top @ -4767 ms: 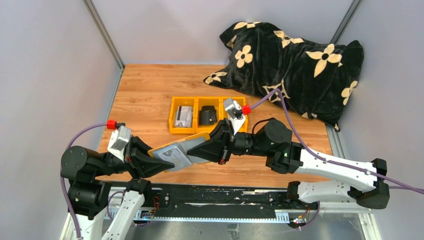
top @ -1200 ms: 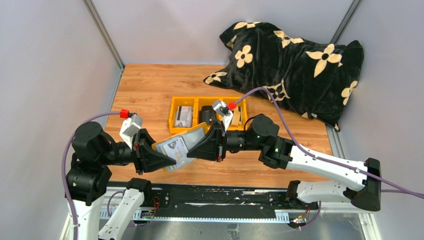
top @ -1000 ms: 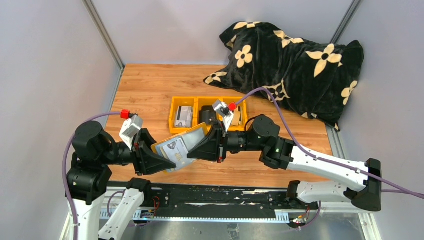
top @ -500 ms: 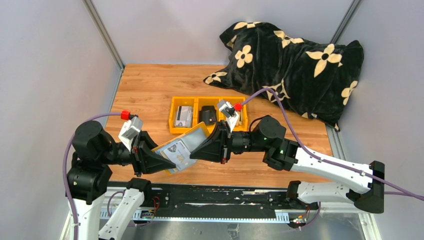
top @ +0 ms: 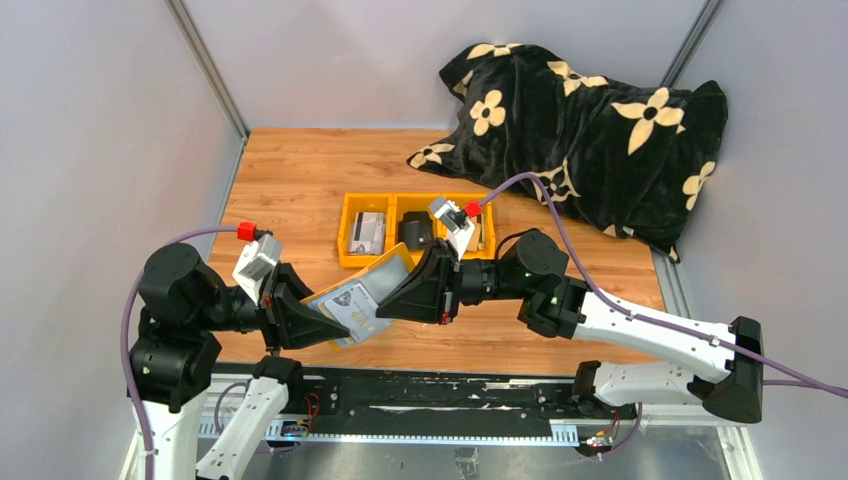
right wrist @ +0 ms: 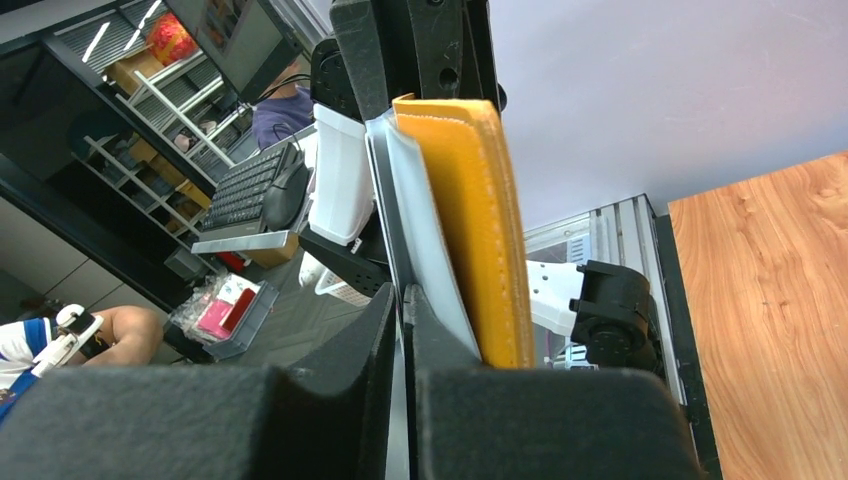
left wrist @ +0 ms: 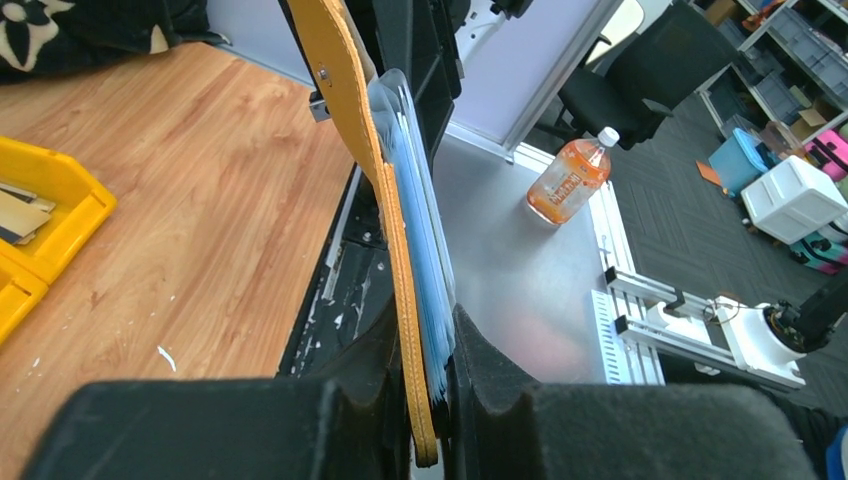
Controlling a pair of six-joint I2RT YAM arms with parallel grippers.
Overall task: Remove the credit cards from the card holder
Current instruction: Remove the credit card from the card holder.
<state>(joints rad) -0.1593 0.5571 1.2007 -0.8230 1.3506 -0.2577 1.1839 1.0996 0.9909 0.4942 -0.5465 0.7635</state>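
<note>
Mustard card holder [top: 388,270] hangs open over the tabletop's near edge between left gripper [top: 318,322] and right gripper [top: 392,303], a pale credit card [top: 350,303] showing. Yellow tray [top: 345,232] mid-table holds one grey item, one black item and some tan card-like items. Left wrist view: fingers clamp the holder's edge. Right wrist view: fingers pinch a thin pale layer [right wrist: 400,215], card or flap unclear.
</note>
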